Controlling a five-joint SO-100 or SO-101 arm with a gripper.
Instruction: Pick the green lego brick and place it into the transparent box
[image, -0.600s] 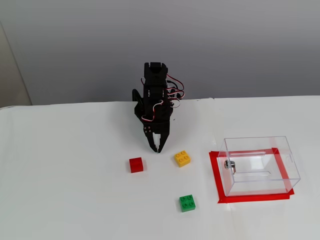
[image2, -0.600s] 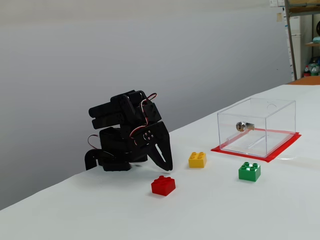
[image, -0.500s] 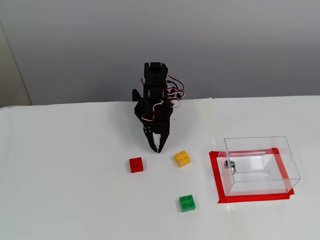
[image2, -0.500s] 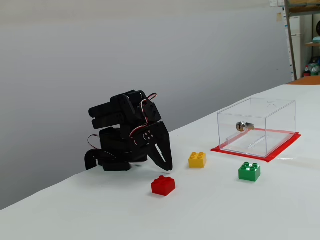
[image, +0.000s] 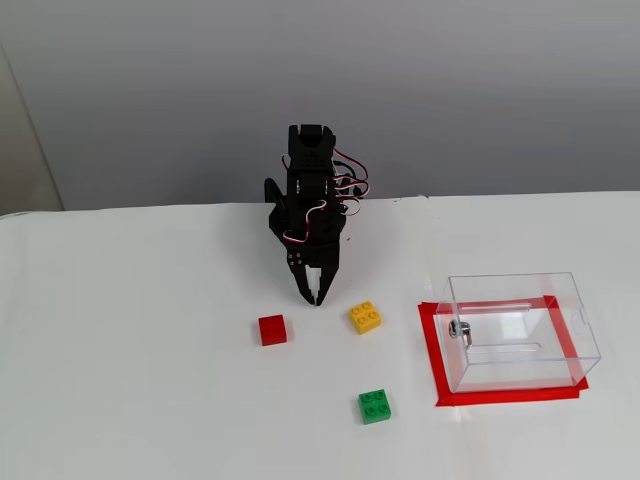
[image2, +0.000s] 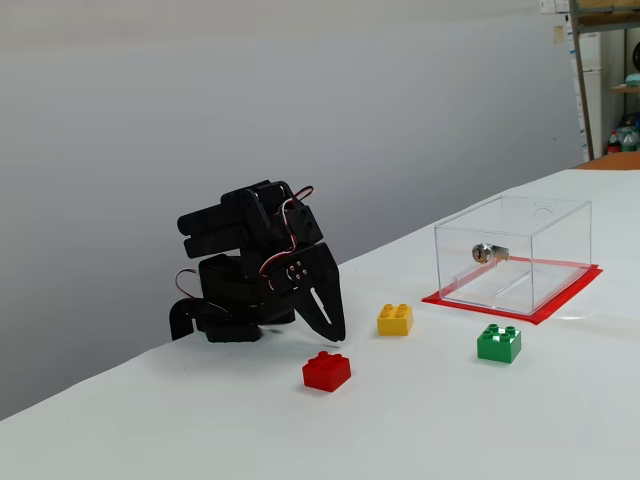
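Though apart, three bricks (image: 374, 405), one box (image: 520, 330)

We see an all-black printed arm (image: 308, 195), blocky servo housings stacked. Red, white and black servo leads loop loose along its side (image: 345, 175). Pale screw heads dot the wrist plate. The gripper (image2: 337, 334) has two tapered black fingers.

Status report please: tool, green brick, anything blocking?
Tool shut, empty, between red brick and yellow brick. Green brick untouched on table, left of clear box. Path clear.
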